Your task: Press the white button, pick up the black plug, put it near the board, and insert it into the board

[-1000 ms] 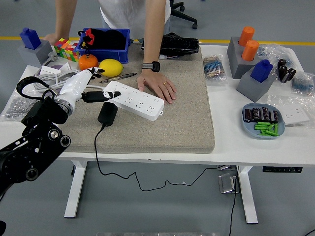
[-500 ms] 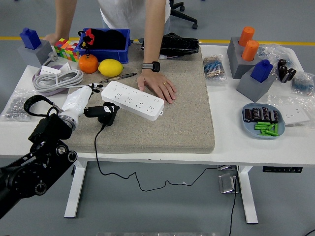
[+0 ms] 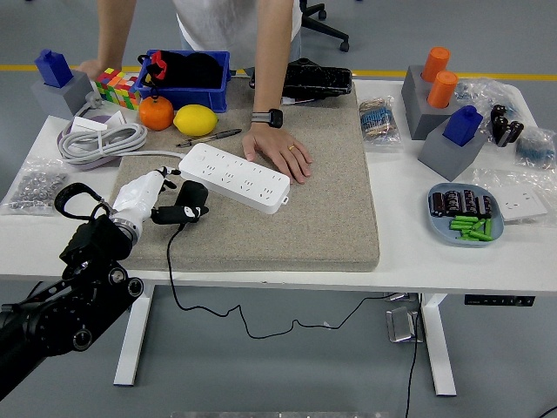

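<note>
One robot hand is in play, the left, and everything else sits waiting on the white counter (image 3: 409, 209). Biggest thing on it: the grey felt mat (image 3: 287, 218) covering the middle, and on that mat the white power strip (image 3: 235, 178), the board for this job, lying on a slant from upper left to lower right. A person stands at the far side, one hand (image 3: 280, 152) flat on the mat and touching the strip's far edge, apparently steadying it; the other hand (image 3: 90, 68) rests up by the colour cube at the back left corner.

Now the left robot hand (image 3: 161, 200), white shell and dark fingers, comes in low from the left with its fingers still open at the black plug (image 3: 189, 201). The plug is not yet gripped, its cord (image 3: 172, 261) trailing down off the counter's near edge. It sits on the mat just below the strip's left end, close but apart from it.

Here's the relation that matters: the strip lies up and to the right of the plug, sockets facing upward, so the plug likely needs lifting and turning prongs-down over a socket near that left end. I can't see the prongs from here. The left arm is the only one near; the right is not in view.
</note>
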Available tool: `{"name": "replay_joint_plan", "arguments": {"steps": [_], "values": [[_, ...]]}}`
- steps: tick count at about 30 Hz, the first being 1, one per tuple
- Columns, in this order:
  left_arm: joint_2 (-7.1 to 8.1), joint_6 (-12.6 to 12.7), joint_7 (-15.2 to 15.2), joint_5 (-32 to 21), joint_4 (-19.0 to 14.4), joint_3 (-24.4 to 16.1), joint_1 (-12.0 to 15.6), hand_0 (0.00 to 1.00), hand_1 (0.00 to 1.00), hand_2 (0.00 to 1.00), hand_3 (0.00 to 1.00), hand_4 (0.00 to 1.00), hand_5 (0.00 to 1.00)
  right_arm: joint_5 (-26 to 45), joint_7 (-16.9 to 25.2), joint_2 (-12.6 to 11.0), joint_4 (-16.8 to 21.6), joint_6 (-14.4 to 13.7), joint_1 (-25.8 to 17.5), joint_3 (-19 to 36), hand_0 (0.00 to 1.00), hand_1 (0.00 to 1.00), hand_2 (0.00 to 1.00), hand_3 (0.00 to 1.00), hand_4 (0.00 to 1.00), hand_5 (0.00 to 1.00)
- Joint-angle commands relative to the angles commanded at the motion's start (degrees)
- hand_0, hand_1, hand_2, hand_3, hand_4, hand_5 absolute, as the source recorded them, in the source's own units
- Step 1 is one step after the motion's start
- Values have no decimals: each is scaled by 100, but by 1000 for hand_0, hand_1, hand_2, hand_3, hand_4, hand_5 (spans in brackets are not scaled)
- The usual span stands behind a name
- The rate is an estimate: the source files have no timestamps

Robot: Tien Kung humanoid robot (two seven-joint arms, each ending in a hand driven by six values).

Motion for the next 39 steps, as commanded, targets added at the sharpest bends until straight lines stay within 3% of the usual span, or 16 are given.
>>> {"name": "replay_joint_plan", "arguments": {"steps": [8,9,14,15,32,33,38,39], "values": [[-65,44,-24,-62,106,75,-45,560,707,692,861,998,460,-2,8,6,2,-7,-5,16,679,613,581,584,654,362],[-73,56,-32,-70,120,83,-50,487,651,650,854,998,460,0,7,6,3,-6,-4,11,680,613,582,584,654,363],[-109,112,-45,-99,211,117,-93,487,651,650,854,998,460,3,8,4,5,-6,0,5,680,613,582,584,654,363],[-112,120,-47,-109,226,132,-102,411,601,600,822,998,455,2,9,6,6,-8,1,11,680,612,581,584,654,363],[-184,132,-14,-260,461,297,-207,362,507,545,779,998,425,9,26,10,8,-18,-2,31,677,612,581,584,654,361],[-185,138,-16,-269,458,298,-208,327,446,482,735,966,289,12,29,8,9,-20,-4,30,677,610,581,584,653,362],[-195,228,-61,-284,457,307,-222,327,446,482,735,966,289,10,34,1,6,-24,-4,25,677,610,581,584,653,362],[-197,252,-78,-289,455,317,-228,291,396,442,700,899,188,12,35,1,8,-24,-1,24,677,610,581,584,654,361]]}}
